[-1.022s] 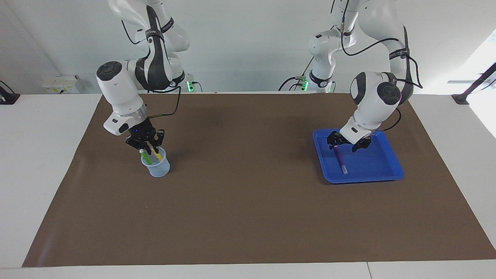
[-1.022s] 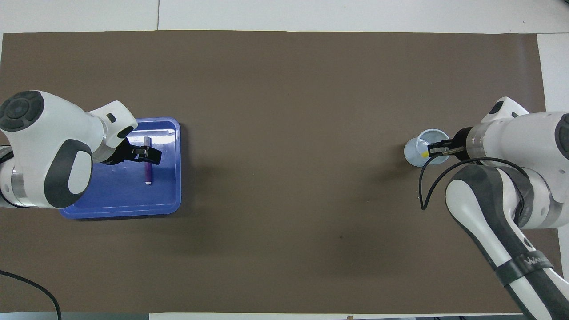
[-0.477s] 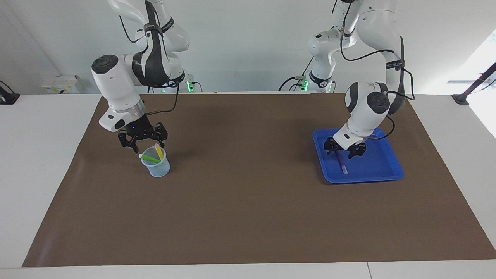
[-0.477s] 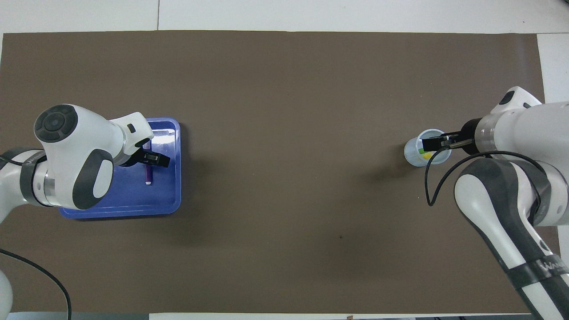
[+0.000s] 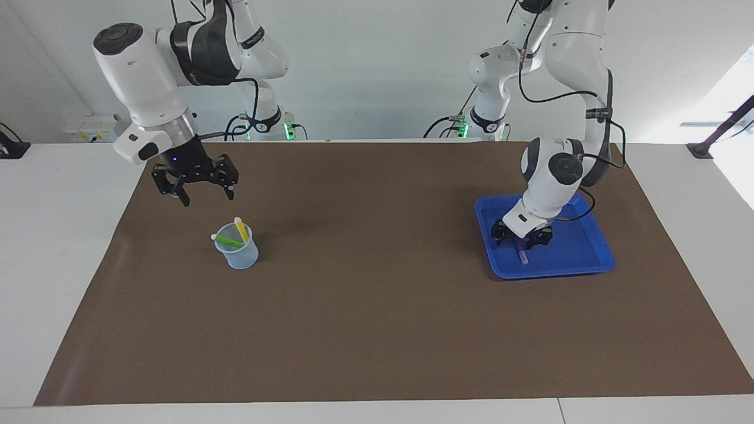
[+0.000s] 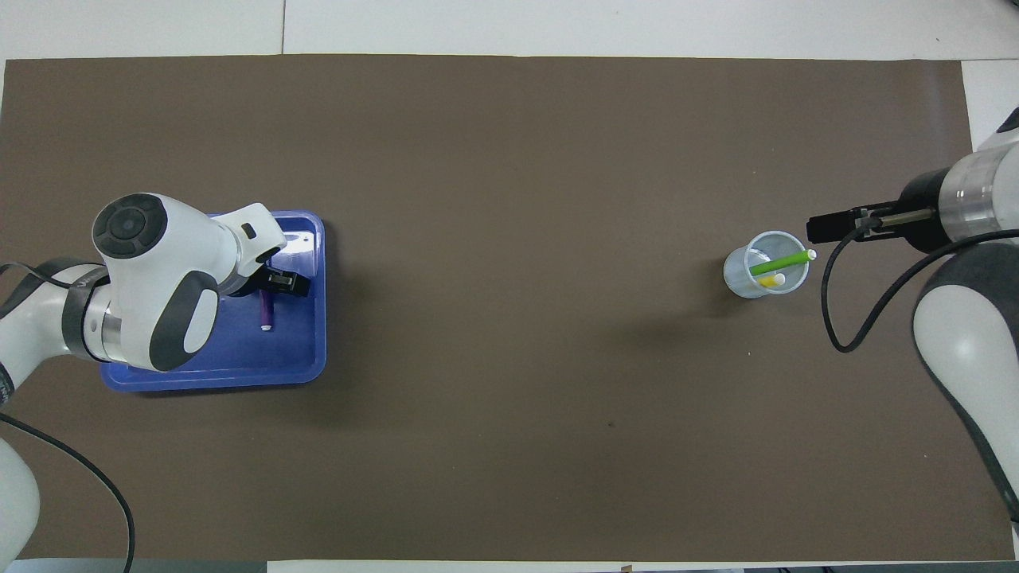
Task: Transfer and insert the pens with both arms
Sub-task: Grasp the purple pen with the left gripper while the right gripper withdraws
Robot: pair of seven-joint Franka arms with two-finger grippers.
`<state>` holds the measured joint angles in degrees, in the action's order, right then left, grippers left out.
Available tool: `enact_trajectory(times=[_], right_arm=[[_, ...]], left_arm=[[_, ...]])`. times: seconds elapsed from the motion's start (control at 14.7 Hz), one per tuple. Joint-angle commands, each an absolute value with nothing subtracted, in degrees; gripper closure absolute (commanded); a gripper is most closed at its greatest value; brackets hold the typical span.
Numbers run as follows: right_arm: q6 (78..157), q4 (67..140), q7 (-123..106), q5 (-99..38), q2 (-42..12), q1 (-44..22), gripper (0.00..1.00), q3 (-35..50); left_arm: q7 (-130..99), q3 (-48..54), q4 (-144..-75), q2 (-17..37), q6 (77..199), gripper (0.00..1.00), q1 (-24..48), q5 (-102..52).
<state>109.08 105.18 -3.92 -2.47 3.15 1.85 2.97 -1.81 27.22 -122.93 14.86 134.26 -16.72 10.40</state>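
Since a second ago my right gripper [image 5: 200, 189] has lifted off the cup [image 5: 237, 248], fingers spread and empty, leaving green pen [image 5: 227, 240] and yellow pen [image 5: 241, 229] inside, while my left gripper [image 5: 522, 237] straddles the last purple pen [image 5: 521, 252] in the tray [image 5: 580, 259], grip unclear.

Brown rectangular mat [image 5: 377, 306] [image 6: 509, 143] covers most of the white table [image 5: 59, 235] [image 6: 557, 24]. Clear, pale-blue plastic cup [image 5: 237, 250] [image 6: 747, 274] stands upright on the mat toward the right arm's end. Shallow blue rectangular plastic tray [image 5: 580, 250] [image 6: 298, 358] lies flat on the mat toward the left arm's end, well apart from the cup.
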Motion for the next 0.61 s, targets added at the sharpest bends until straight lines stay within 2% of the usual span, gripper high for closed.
enact_trajectory(times=[0.0,0.07,0.2,0.27,0.55], right_arm=[[102.24,98.19,1.75,-0.44,1.76,1.93,0.0,3.52],[100.48,96.87,2.02,-0.09,1.67,1.85,0.0,3.6],[97.05,94.06,2.02,1.92,1.15,1.76,0.0,3.6],[95.12,92.74,2.02,2.11,1.14,1.76,0.0,3.6],[92.11,91.4,2.37,2.64,1.14,1.76,0.0,3.6]], left_arm=[[-3.43,26.72,-123.05,15.82,135.79,0.47,-16.52,12.57],[-3.34,26.72,-122.96,15.82,135.7,0.62,-16.7,12.57],[-3.25,26.72,-122.7,16.17,135.44,0.85,-17.05,13.09],[-3.08,26.72,-122.09,16.43,135.18,1.0,-17.22,13.7],[-2.9,26.63,-120.94,16.61,134.3,1.0,-17.4,13.71]])
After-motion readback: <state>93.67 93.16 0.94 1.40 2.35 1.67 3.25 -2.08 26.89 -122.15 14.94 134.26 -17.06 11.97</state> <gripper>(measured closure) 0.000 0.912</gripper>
